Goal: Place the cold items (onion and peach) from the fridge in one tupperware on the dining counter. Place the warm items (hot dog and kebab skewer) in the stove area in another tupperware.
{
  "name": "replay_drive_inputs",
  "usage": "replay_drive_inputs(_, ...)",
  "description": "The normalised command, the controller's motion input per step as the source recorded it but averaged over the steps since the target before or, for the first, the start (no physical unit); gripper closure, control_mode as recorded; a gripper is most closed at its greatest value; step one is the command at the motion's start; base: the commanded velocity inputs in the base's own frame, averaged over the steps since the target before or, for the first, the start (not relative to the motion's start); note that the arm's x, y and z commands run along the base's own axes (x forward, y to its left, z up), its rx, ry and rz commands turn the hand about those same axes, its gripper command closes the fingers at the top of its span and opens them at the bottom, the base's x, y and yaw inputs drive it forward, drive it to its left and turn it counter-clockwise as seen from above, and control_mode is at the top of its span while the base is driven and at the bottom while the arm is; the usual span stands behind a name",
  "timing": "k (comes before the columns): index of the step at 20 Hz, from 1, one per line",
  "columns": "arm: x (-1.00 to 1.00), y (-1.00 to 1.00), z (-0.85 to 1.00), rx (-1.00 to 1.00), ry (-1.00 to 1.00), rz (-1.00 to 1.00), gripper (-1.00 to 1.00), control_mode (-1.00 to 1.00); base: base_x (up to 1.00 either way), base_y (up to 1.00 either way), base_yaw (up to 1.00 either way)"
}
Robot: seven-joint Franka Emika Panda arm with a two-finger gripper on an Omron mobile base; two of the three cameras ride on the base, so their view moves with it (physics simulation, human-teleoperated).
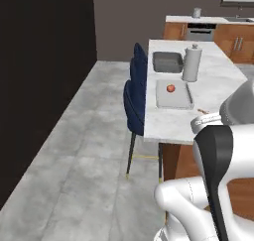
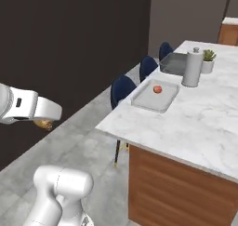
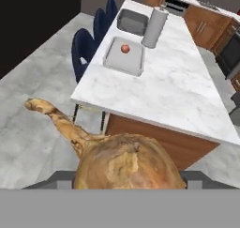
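A brown onion with a long dry stem sits at the bottom of the hand view, and my gripper is shut on it. In the right base view the onion hangs under the white hand at the left, over the floor and short of the dining counter. The red peach lies in a clear tupperware near the counter's edge by the chairs. A darker second tupperware stands beyond it. From the left base view I see the peach in its tupperware.
A paper towel roll stands upright beside the two containers. A small potted plant is behind it. Navy chairs line the counter's left side. A dark wall runs along the left, with grey floor between.
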Motion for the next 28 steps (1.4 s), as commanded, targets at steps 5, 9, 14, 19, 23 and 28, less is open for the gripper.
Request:
replay_drive_inputs(5,0.00,0.00,0.00,0.00,0.00,0.00,1.00,1.00,0.61,1.00,-0.49)
replay_drive_inputs(9,0.00,0.00,0.00,0.00,0.00,0.00,1.00,1.00,0.62,1.00,-0.54)
replay_drive_inputs(14,0.00,0.00,0.00,0.00,0.00,0.00,1.00,1.00,0.62,1.00,-0.55)
replay_drive_inputs(19,0.00,0.00,0.00,0.00,0.00,0.00,1.00,1.00,0.62,1.00,-0.56)
replay_drive_inputs(23,0.00,0.00,0.00,0.00,0.00,0.00,1.00,1.00,0.63,1.00,-0.56)
replay_drive_inputs(28,0.00,0.00,0.00,0.00,0.00,0.00,1.00,1.00,0.62,0.96,-0.61)
